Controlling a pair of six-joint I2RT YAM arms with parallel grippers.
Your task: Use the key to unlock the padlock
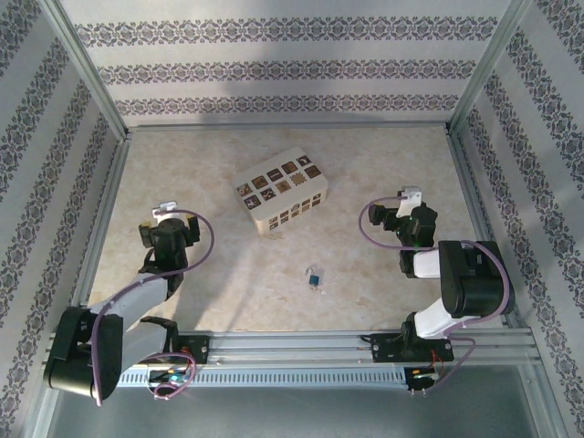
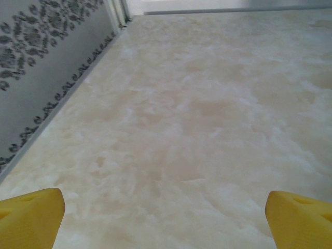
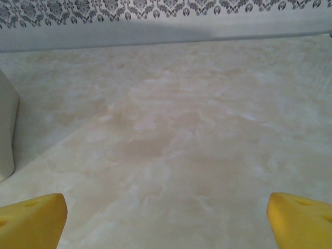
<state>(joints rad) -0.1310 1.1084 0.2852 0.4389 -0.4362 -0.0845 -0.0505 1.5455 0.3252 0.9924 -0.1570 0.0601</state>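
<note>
From above, the padlock (image 1: 314, 277) lies on the table (image 1: 210, 265) just in front of the cream box (image 1: 281, 190), on the side toward the arm bases, too small to tell the key apart from it. The left gripper (image 1: 166, 208) hangs well to the left of the box and the right gripper (image 1: 411, 194) well to its right, both far from the padlock. In the left wrist view the yellow fingertips (image 2: 31, 215) stand wide apart over bare table beside the patterned wall (image 2: 36, 67). In the right wrist view the fingertips (image 3: 31, 218) are likewise spread wide, with a rounded corner of the box at the left edge.
</note>
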